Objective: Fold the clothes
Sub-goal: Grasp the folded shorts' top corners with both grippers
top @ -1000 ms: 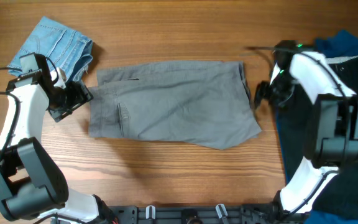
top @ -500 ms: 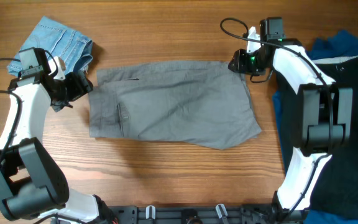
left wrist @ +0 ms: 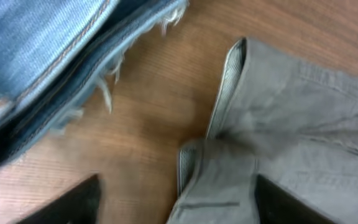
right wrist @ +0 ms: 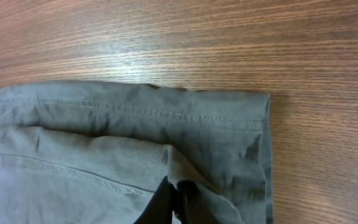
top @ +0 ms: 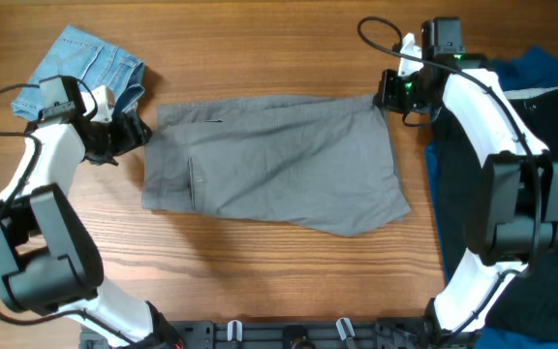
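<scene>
Within 1 second the right arm has swung to the far side of the grey shorts point(top: 274, 165), which lie flat in the middle of the counter point(top: 260, 281). The right hand point(top: 386, 94) has left the shorts' right edge for their far-right corner and is nearly closed, seemingly pinching a fold of hem. The left hand point(top: 134, 134), beside the folded denim point(top: 90, 63), gapes wide astride the waistband corner, gripping nothing. Probably 1 grasp remains before folding toward the near edge.

left fingers point(left wrist: 64, 205) spread apart | right fingers point(right wrist: 162, 206) pinched together
</scene>
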Controlling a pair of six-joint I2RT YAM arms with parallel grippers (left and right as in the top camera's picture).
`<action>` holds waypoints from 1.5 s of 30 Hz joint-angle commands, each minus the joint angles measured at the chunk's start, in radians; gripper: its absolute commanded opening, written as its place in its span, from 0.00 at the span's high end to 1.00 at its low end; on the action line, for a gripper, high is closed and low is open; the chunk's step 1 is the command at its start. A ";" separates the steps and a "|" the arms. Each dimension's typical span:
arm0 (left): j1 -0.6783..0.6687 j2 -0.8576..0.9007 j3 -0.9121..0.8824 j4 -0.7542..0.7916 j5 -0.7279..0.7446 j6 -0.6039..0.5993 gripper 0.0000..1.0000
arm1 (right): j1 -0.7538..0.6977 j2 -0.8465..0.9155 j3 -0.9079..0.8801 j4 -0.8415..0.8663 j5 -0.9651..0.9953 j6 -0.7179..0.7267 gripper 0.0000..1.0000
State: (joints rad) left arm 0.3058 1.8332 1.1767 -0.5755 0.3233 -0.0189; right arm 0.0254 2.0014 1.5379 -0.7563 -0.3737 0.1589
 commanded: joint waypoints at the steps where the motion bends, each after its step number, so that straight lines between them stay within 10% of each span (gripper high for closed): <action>1: -0.006 0.062 0.016 0.065 0.053 0.016 0.35 | -0.005 -0.018 0.005 -0.005 0.008 -0.002 0.96; 5: -0.045 0.146 0.016 0.108 0.121 0.016 0.46 | -0.005 -0.018 0.005 -0.004 0.008 -0.002 0.96; 9: -0.047 0.142 0.017 0.106 0.122 0.015 0.96 | -0.005 -0.018 0.005 -0.008 0.008 0.002 0.96; 21: -0.049 -0.021 0.017 0.085 0.127 0.012 0.96 | -0.006 -0.018 0.005 -0.042 0.094 0.079 0.96; 23: -0.050 -0.021 0.017 0.085 0.137 0.012 0.96 | -0.005 0.002 0.005 0.000 0.130 0.076 0.64; 28: -0.082 -0.021 0.017 0.085 0.137 0.012 0.96 | -0.003 0.080 -0.001 0.094 0.137 0.050 0.60; 36: -0.094 -0.021 0.017 0.086 0.136 0.012 0.96 | 0.004 0.135 -0.008 0.100 0.064 0.053 0.82; 40: -0.093 -0.021 0.017 0.086 0.136 0.012 0.96 | 0.004 0.135 -0.009 0.091 0.047 0.050 0.67; 43: -0.093 -0.021 0.017 0.086 0.136 0.012 0.96 | 0.005 0.135 -0.021 0.085 0.047 0.051 0.96; 45: -0.093 -0.021 0.017 0.086 0.136 0.012 0.96 | 0.003 0.132 -0.023 0.060 0.047 0.055 0.95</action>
State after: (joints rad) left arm 0.2161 1.8267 1.1793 -0.4923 0.4400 -0.0090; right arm 0.0246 2.1174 1.5307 -0.6765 -0.3107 0.2119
